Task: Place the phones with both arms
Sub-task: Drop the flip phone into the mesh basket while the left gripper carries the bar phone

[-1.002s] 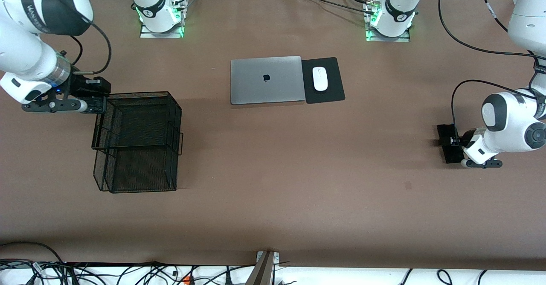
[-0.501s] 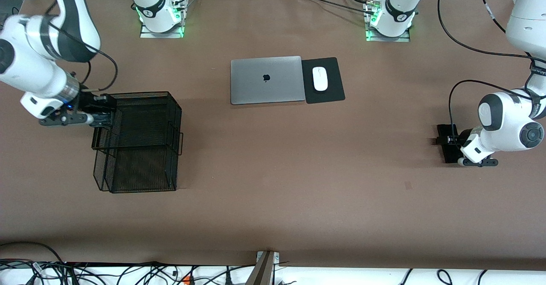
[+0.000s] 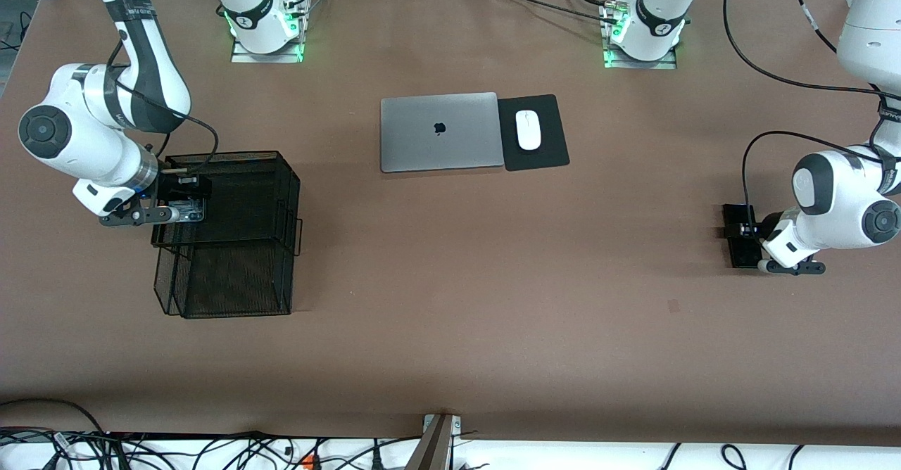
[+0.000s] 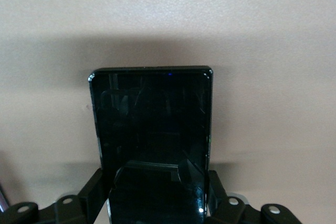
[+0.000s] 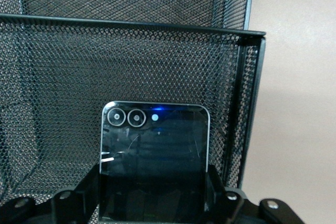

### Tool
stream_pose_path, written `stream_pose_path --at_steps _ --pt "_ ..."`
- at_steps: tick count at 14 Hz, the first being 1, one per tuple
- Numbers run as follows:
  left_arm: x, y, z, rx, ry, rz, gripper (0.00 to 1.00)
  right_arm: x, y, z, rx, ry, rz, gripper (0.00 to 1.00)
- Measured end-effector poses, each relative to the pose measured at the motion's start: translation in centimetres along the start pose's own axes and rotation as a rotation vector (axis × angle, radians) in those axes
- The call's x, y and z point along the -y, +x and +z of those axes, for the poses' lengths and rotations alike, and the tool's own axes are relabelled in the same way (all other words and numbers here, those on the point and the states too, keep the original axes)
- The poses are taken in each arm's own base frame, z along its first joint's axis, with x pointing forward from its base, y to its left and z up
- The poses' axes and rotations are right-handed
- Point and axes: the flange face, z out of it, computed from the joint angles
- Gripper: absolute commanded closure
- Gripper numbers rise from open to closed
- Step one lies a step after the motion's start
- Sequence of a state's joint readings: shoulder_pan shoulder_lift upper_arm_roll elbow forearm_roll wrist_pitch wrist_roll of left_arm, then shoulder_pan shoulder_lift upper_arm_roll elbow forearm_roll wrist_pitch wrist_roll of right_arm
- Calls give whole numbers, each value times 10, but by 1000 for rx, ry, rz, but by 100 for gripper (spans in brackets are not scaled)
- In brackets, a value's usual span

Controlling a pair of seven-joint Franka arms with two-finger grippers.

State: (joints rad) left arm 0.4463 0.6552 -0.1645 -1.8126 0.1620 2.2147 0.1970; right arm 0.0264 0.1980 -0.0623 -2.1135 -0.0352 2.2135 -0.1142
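Holding black phone over basket [image 3: 232, 195]; lavender phone gripped.

Both phones run off their wrist views at six o'clock: the black phone [image 4: 152, 140] and the lavender-white phone [image 5: 155, 161].

L arm reached from its base out to its own end of the table, wrist bent low; left gripper [image 3: 747, 231] sat just above the table w/ jaws clamped. R arm folded at elbow near its end, wrist angled down, right gripper [image 3: 188, 210] held up, jaws closed
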Motion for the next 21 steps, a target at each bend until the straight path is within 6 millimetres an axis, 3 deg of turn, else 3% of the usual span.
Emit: stream_pose_path --at_steps 2,4,6,8,10,13,17,19,21 --pt "-10 3 -10 31 -8 16 67 1 1 0 -2 21 16 0" --pt "-28 11 -36 68 -18 38 67 0 3 -5 -13 26 21 0" --pt "-55 19 -73 102 -30 35 67 0 7 -15 -16 26 21 0" --pt "-99 26 -103 116 -39 9 67 -2 13 -42 9 29 21 0" --pt "-162 32 -116 110 -34 1 67 -4 20 -88 33 33 21 0" --pt "-287 32 -112 106 12 13 67 -6 21 -153 42 36 20 0" --pt "-453 10 -97 79 30 16 67 -7 20 -202 23 34 38 0" --pt "-516 -2 -82 20 -8 13 66 -6 19 -219 20 33 63 0" --pt "-554 -9 -60 -19 -41 -12 67 -3 17 -233 20 33 90 0"
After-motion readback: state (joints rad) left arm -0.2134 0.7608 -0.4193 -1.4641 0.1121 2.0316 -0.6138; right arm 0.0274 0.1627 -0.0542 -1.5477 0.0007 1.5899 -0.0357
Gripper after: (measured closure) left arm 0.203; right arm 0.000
